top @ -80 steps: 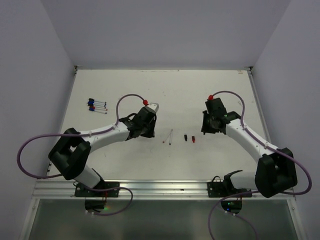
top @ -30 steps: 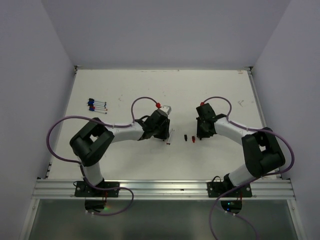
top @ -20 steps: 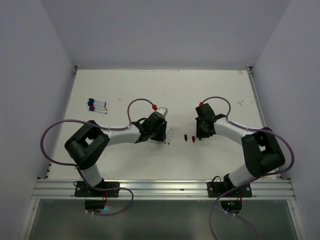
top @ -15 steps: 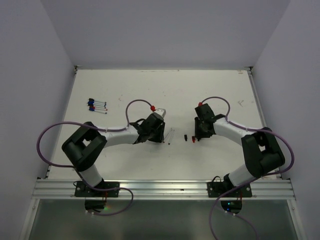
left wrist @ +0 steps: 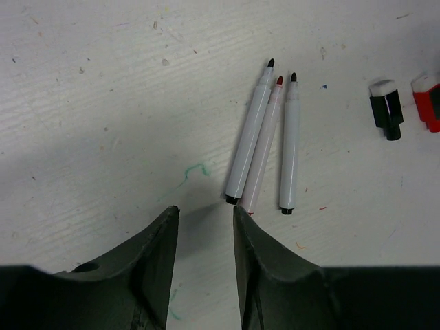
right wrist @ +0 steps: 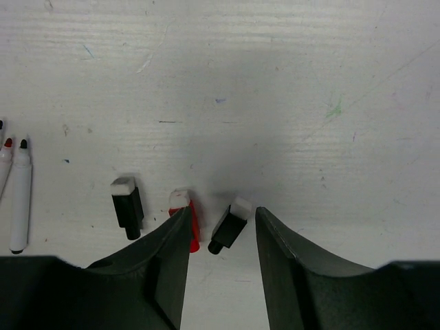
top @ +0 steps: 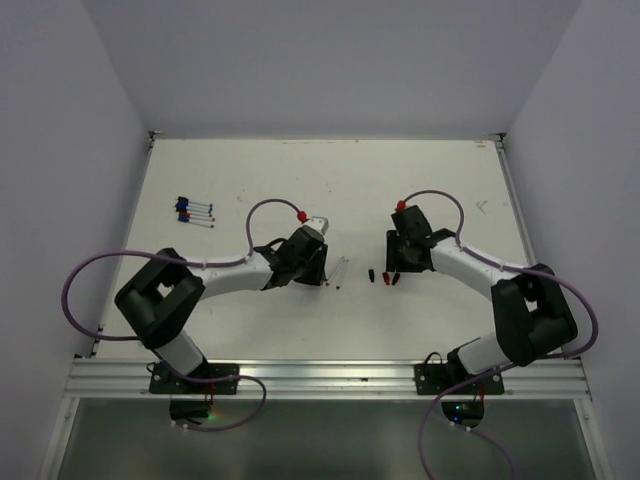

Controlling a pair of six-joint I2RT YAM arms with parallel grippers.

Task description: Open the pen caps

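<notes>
My right claw stands parted and grips nothing. A black cap lies tilted on the surface between its fingertips, and a red cap sits hard against the finger at 9 o'clock. If I lift off crooked, I reckon a finger will flick either cap away. A second black cap lies further out at 9. My left claw is open and empty too, with three bare pens just beyond it at 1 o'clock. The capped pens wait well off at 10 o'clock in the overhead view. Swinging low to the right could sweep the bare pens' ends and roll them into the caps.
</notes>
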